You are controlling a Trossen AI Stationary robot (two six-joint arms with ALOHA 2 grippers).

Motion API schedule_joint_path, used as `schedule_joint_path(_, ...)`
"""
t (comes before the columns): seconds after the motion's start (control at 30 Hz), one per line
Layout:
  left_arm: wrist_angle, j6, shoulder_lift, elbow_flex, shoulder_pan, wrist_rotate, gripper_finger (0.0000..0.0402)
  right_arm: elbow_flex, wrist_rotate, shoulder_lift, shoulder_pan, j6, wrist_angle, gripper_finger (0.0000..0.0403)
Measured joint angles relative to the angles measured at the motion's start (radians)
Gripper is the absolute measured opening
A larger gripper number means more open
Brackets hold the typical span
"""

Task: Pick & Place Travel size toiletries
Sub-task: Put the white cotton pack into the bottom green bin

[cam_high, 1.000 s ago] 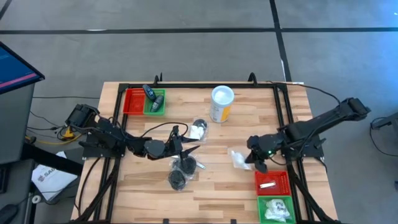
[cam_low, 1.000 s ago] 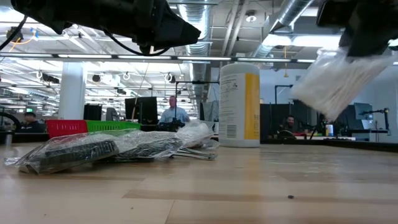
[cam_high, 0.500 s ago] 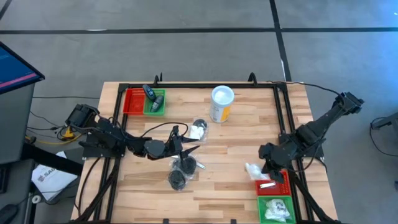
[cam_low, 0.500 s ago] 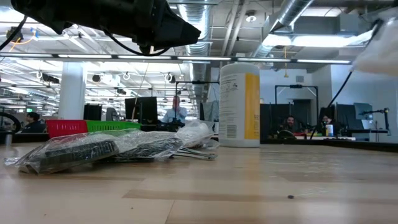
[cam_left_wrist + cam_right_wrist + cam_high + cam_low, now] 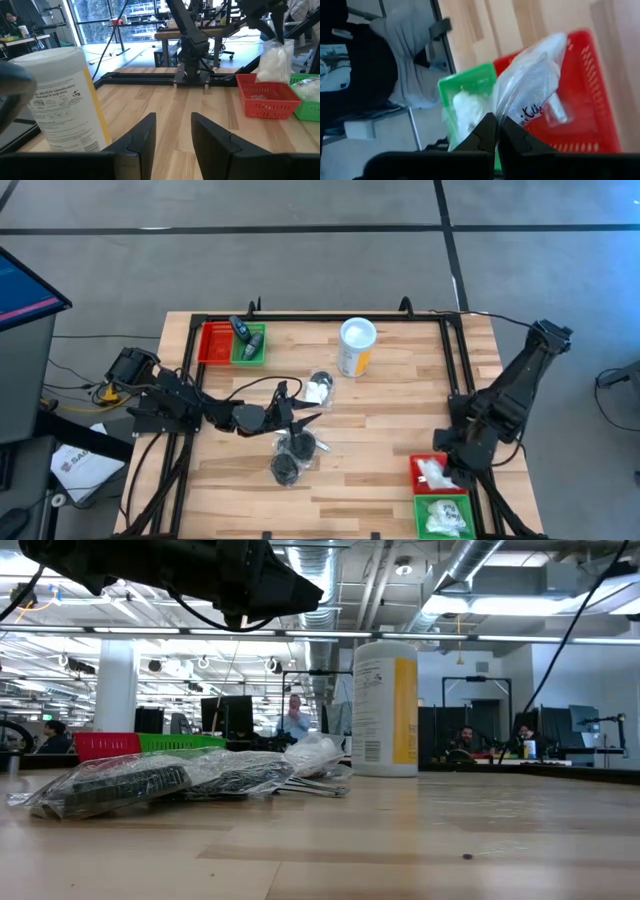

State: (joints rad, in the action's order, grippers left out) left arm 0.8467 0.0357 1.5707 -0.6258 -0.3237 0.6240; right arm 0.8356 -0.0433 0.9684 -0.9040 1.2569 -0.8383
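- Right hand (image 5: 443, 473) has carried its white packet (image 5: 432, 474) from mid-surface toward the near right corner; it now hangs over the red basket (image 5: 455, 465); fingers pinched shut on the clear wrap of the packet, seen plainly in the right wrist view (image 5: 530, 95); packet not yet let go.
- Meaning, as a judgement: transport is still the step in hand, release into a basket is yet to come; the low view no longer shows the packet, so the carry has left that camera's field.
- Green basket (image 5: 441, 517) touching the red one on its near side: one white bundle inside; red basket holds one small silvery item under the hanging packet.
- Left hand (image 5: 300, 423) waits mid-surface, unchanged; fingers part open, nothing between them per the left wrist view (image 5: 172, 135).
- Count near it: two dark pucks in clear wrap (image 5: 290, 458); one white packet (image 5: 318, 390) just beyond, with another wrapped item touching it, kind unclear.
- One yellow canister (image 5: 356, 348) with white lid, upright, farther back; not a task item.
- Far left corner: one red bin (image 5: 214, 343) and one green bin (image 5: 252, 345) side by side; two small dark bottles (image 5: 242, 330) lying mostly in the green one.
- Wooden surface (image 5: 390, 395) otherwise bare between the two arms.
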Motion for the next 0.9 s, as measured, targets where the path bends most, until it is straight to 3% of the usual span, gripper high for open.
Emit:
schedule_joint_path(0.5,0.0,-0.019,0.0,0.0,0.0,0.0,0.0113,0.0,0.048,0.073,-0.245,0.313,-0.002,0.0)
schedule_joint_path(0.9,0.002,-0.019,0.0,0.0,0.007,0.0,0.0113,0.001,0.122,0.129,-0.362,0.462,0.053,0.0)
